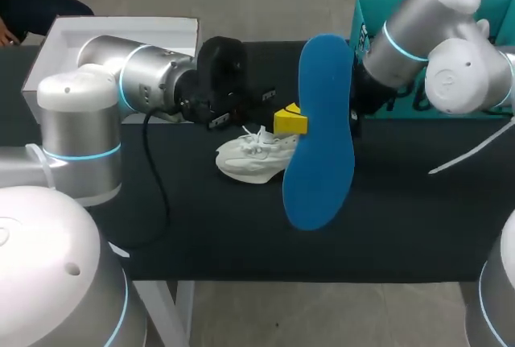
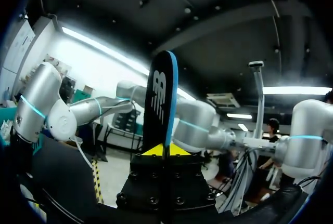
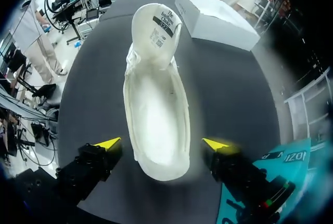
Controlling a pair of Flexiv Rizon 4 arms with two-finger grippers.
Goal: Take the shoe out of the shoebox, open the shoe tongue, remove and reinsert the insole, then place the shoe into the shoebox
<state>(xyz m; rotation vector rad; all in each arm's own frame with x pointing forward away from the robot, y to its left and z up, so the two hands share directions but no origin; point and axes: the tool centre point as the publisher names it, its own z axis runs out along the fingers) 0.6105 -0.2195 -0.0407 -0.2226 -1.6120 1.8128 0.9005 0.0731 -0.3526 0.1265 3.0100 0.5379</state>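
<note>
A blue insole [image 1: 318, 130] hangs upright above the table, with my left gripper [image 1: 292, 120] shut on its edge. In the left wrist view the insole [image 2: 161, 99] stands edge-on from between the yellow tips of that gripper [image 2: 165, 150]. The white shoe [image 1: 253, 155] lies on the black table just below and left of the insole. In the right wrist view the shoe [image 3: 156, 115] lies beneath my right gripper [image 3: 161, 144], its tongue folded back and its inside bare. That gripper is open, with one finger on each side of the heel. In the head view the insole hides it.
A white shoebox [image 1: 121, 35] stands at the table's back left, also seen past the shoe's toe as the white shoebox [image 3: 216, 18]. A teal box [image 1: 434, 81] stands at the back right under my right arm [image 1: 418, 25]. Bare black tabletop [image 1: 201, 226] lies in front.
</note>
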